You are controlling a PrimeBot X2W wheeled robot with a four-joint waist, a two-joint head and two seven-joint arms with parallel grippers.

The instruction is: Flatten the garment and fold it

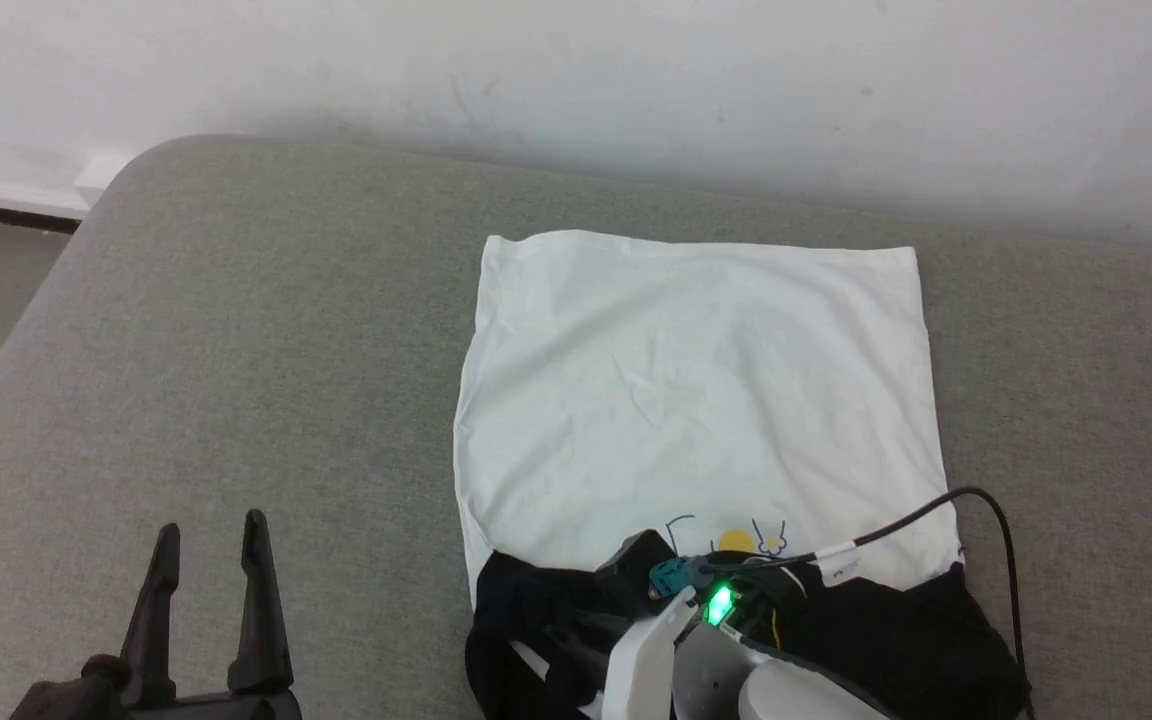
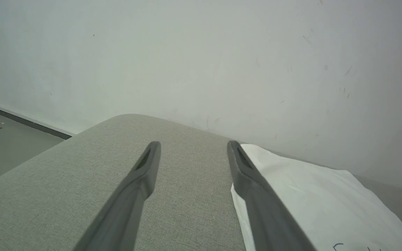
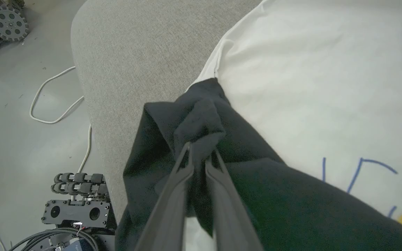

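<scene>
Grey upholstery of a wide cushion (image 1: 236, 350) carries the garment (image 1: 696, 380), which lies right of centre with its white body spread fairly flat, hem toward the wall, and black cloth heaped along the near edge just below the small print (image 1: 736, 540). The right gripper (image 3: 201, 151) has its fingers nearly together, pinching a bunched fold of the black sleeve (image 3: 201, 115) at the garment's near left corner. The left gripper (image 1: 211, 525) hangs spread wide and empty over bare cushion, well apart from the cloth. The step in hand looks like dealing with the sleeves, flattening largely done and the main folds not yet made. Next, the pinched sleeve probably needs letting go where it is, without dragging the white body out of square.
</scene>
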